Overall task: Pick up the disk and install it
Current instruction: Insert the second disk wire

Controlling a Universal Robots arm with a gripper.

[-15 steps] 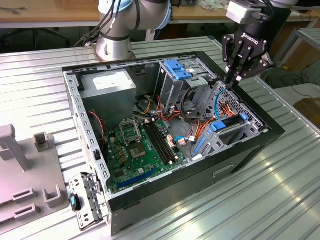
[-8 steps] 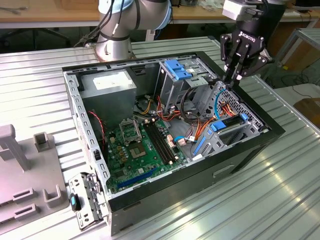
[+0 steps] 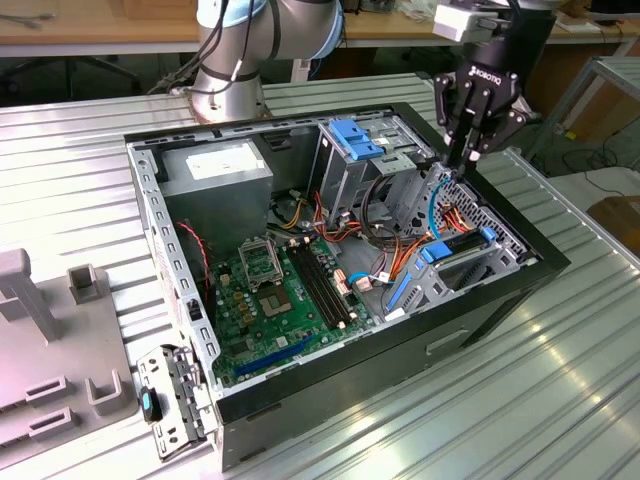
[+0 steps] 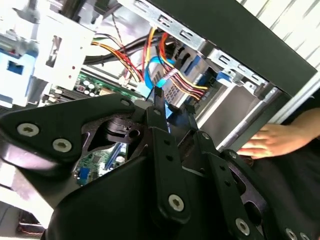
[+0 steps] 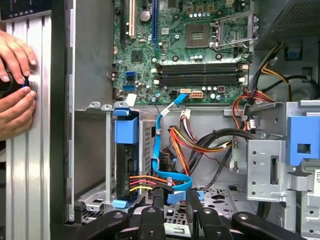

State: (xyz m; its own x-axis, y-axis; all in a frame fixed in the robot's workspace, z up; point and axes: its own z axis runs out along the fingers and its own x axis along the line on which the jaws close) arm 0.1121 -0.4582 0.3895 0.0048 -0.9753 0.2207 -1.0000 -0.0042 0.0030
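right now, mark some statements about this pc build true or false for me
1. The disk stands on edge in the drive cage, with coloured wires running to it. True.
2. The gripper holds the disk in the air above the table. False: the gripper hovers over the drive cage, and the disk sits in the cage.
3. A person's hand rests outside the wall of the computer case. True.
4. The case is closed by a side panel. False: it lies open, and the green motherboard is in plain sight.
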